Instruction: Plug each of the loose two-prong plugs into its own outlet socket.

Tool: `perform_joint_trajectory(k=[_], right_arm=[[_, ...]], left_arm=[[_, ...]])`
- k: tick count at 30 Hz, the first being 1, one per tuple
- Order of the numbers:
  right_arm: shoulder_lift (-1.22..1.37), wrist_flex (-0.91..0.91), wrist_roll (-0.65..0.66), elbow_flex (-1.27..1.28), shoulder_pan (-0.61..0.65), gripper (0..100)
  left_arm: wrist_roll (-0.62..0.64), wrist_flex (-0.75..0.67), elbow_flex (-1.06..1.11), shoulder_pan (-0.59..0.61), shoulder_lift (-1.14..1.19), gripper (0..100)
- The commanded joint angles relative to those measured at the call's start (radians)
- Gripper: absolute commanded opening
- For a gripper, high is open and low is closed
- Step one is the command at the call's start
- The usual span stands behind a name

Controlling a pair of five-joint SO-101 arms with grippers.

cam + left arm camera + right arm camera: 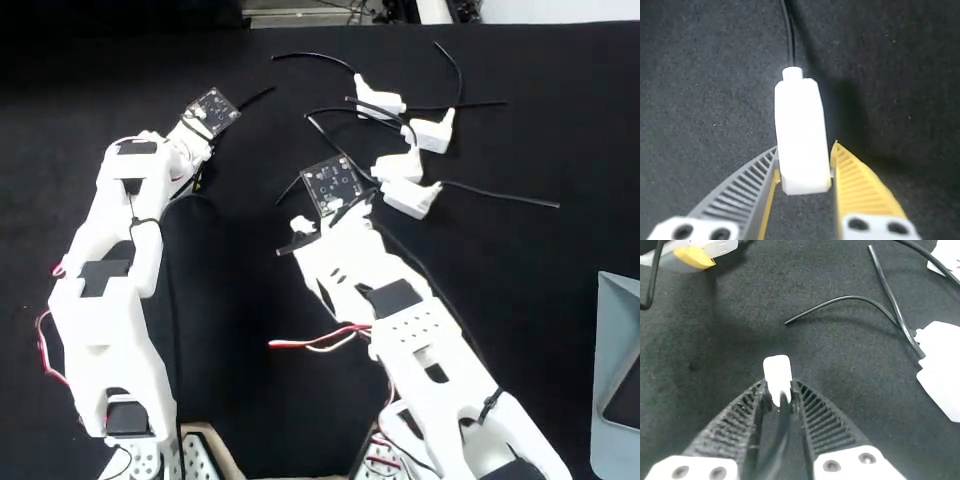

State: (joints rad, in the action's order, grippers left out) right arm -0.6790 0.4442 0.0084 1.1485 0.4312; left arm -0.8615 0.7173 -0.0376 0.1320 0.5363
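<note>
Because the connectors appear to be small moulded plastic parts, treat them as light and rigid. Their smooth faces may slip under side load. Each trailing cord looks springy and is likely to pull its part off line. Grip the flat side faces of the body, never the cord. Keep the prongs square to the socket, since thin prongs would probably bend if forced.

At the left gripper (pixel 805 150), the grey and yellow fingers pinch a white rectangular housing (pixel 799 120) at the end opposite its black cord (pixel 789 35). It is held over the black cloth (pixel 700 75), toward the far side of the table. No prongs or slots are visible, so whether it is a plug or a socket cannot be determined.

At the right gripper (pixel 780 386), the black ribbed fingers are closed on a small white plug body (pixel 777 369), over the cloth near the middle of the table.

Four loose white corded connectors (pixel 400 165) lie clustered beyond and to the right of the right arm, near one another. Their cords (pixel 500 195) fan outward. All are plain white and blocky, with thin black leads.
</note>
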Motion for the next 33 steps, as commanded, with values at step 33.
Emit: perform_joint_trajectory(k=[33], right_arm=[[-0.005,-0.04,-0.11,-0.125,-0.23,1.1]], left_arm=[[0.451,0.304,0.716,-0.334,-0.815,9]])
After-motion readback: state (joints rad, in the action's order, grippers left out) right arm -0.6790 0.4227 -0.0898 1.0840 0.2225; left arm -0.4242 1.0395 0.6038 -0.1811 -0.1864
